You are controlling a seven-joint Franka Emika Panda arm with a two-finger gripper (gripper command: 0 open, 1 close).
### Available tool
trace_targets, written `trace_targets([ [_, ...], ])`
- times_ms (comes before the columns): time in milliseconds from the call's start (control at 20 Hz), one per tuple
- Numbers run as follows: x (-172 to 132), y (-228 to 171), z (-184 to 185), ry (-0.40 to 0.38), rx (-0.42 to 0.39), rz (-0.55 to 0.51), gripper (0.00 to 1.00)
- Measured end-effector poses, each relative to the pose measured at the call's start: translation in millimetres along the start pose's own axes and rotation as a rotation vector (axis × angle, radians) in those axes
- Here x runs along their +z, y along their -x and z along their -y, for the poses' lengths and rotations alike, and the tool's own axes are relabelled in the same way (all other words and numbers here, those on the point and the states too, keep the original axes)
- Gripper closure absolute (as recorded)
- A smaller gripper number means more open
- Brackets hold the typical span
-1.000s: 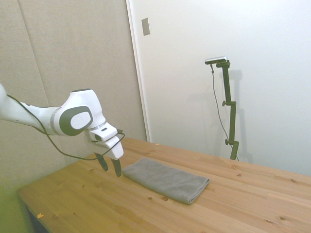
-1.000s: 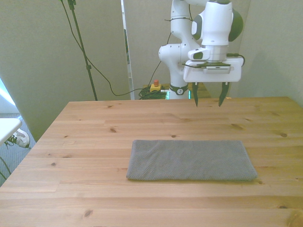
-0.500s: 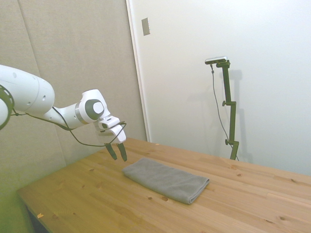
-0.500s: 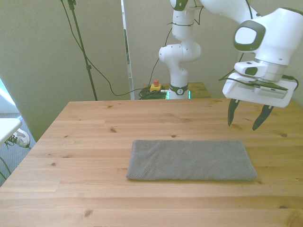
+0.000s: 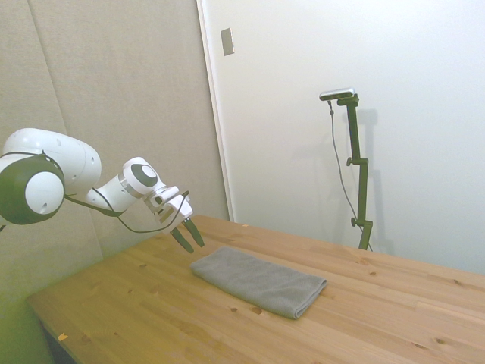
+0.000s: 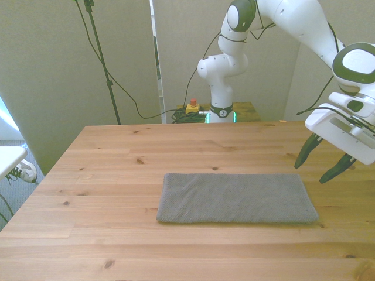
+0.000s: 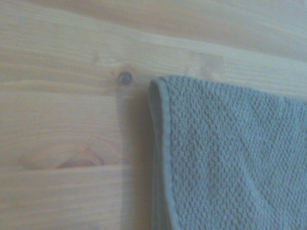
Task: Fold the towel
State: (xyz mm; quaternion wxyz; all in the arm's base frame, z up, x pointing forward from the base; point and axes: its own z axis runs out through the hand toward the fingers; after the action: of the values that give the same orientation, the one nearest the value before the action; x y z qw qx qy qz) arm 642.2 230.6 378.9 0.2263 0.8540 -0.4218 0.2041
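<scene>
While the fingers [image 6: 321, 164] hang spread apart and hold nothing, one grey towel [image 6: 236, 198] lies flat on the desk [image 6: 105, 175] just below and beside them, its short edge nearest the fingertips. Bare wood surrounds the towel on every side.

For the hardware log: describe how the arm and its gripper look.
The arm is glossy white with rounded segments and dark grey round caps at the joints. A thin black cable loops along it to the wrist. The gripper has a boxy white body with two slim dark fingers that taper to points.
</scene>
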Motion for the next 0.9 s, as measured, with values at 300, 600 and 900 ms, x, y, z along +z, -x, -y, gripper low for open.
trace_targets([
  [300, 10.2, 10.8, 20.3, 0.065, 0.010, -0.021, 0.00],
  [600, 25.9, 10.6, 31.0, 0.156, 0.006, -0.072, 0.00],
  [900, 38.2, 12.2, 38.2, 0.200, -0.043, -0.133, 0.00],
])
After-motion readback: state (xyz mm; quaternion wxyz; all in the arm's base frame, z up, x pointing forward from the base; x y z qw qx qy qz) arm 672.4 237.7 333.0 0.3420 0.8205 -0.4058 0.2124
